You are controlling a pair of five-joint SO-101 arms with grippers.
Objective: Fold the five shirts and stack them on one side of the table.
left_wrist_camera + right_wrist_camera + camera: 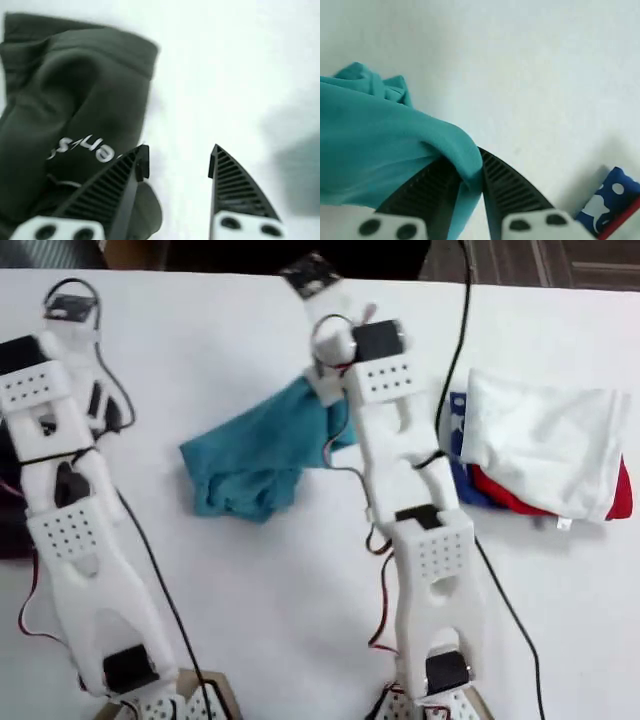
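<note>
The teal shirt (255, 460) lies crumpled near the middle of the white surface (250, 620). Its long axis runs on a diagonal across the high view, from a bunched, rounded heap toward the left arm's side up to a narrower end at the right gripper (325, 390). That narrow end is pinched. In the right wrist view the right gripper (469, 167) has its black ribbed jaws closed on a soft fold of the teal shirt (380, 140), and the cloth drapes over one jaw in smooth creases. The fabric looks like a thin matte knit.

The left gripper (179, 150) has its jaws spread open with nothing between them. One jaw sits over the edge of a dark shirt (65, 110), a rumpled, heavier-looking garment with white lettering that lies on the surface.

On the right side of the surface is a stack. A folded white shirt (545, 445) is on top, roughly rectangular and wrinkled. A red shirt (505, 495) shows beneath it, and a blue shirt (458, 425) with white dots pokes out at the edge nearest the right arm.
</note>
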